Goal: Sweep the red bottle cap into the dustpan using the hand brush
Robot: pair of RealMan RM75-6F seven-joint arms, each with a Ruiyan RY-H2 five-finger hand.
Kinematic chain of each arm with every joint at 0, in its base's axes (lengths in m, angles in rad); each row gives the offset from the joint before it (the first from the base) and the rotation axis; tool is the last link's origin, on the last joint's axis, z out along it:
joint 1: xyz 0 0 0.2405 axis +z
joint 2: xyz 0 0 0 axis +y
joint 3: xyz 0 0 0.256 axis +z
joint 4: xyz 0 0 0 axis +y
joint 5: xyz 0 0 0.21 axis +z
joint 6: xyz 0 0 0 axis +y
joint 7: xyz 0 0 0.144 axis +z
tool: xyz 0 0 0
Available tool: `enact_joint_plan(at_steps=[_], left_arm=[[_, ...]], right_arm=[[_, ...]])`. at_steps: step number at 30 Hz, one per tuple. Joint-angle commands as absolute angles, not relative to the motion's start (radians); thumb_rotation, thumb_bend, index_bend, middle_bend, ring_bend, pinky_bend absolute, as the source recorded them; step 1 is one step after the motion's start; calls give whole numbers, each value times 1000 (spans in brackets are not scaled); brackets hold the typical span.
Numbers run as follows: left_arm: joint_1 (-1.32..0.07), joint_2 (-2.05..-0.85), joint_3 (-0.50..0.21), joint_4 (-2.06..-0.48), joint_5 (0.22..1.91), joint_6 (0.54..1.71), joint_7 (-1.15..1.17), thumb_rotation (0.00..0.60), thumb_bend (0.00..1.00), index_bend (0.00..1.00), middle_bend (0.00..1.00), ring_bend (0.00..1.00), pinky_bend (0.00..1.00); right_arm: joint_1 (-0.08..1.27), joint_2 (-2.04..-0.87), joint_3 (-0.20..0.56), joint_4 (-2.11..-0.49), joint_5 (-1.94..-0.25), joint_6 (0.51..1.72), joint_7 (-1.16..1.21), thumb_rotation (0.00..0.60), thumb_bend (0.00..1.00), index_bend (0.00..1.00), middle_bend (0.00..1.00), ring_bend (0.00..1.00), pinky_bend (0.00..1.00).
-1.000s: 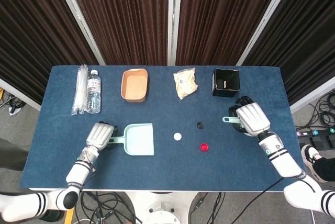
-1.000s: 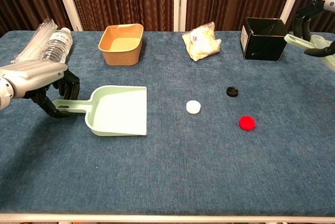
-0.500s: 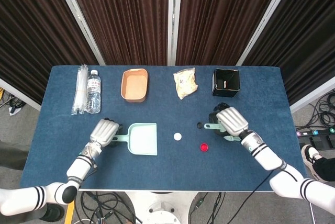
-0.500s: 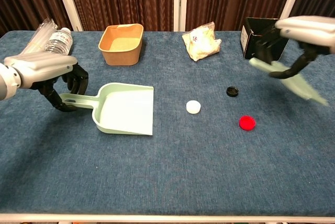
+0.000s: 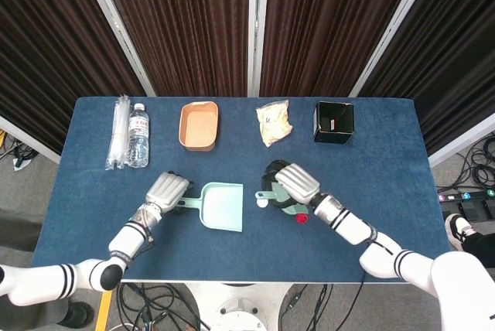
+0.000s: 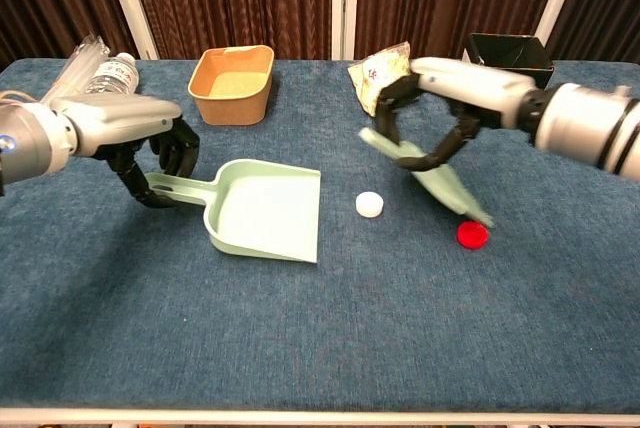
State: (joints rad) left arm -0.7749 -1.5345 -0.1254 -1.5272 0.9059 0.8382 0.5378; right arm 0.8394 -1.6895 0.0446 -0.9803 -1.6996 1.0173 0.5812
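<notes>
The robot's left hand (image 6: 150,153) is holding the handle of the pale green plastic dustpan (image 6: 268,211). The dustpan is lying flat on the blue cloth table (image 6: 320,348). Its open mouth is facing right, toward the caps, so I think it is being kept ready to catch something.

The right hand (image 6: 430,113) is wrapped around the handle of the pale green hand brush (image 6: 440,183). The brush is being held above the table at a slant. Its handle end is pointing up and to the left, and its long brushing end is pointing down and to the right.

The brush tip is hanging just beside the small round red bottle cap (image 6: 472,235), on its upper right. The red cap is lying flat on the table, well to the right of the dustpan. A small white bottle cap (image 6: 370,204) is sitting between them, so it could get in the way.

The brush probably needs to get to the far right side of the red cap to push it left.
</notes>
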Motion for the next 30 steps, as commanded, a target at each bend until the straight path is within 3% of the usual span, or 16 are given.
enact_joint_plan(at_steps=[1,13,26,30], left_arm=[[-793,-1545,-128,-1520,893,834,545,600,366,563,562,422,322],[-840,-1569,-119,-1536,852,852,580,600,366,563,563,431,322],[-875,-1555,-105,-1568,844,856,587,600,366,564,563,431,322],[-882,-1555,-101,-1570,840,856,582,600,366,564,563,431,321]], right_arm=[[868,-1733,45,-959,-1716,1042,619,600,488,658,623,247,196],[921,-1827,55,-952,-1738,1121,685,600,523,658,623,247,196],[739,-1524,-34,-1271,-1681,1222,453,600,550,658,623,248,190],[694,-1498,-62,-1293,-1660,1214,394,600,564,658,623,247,188]])
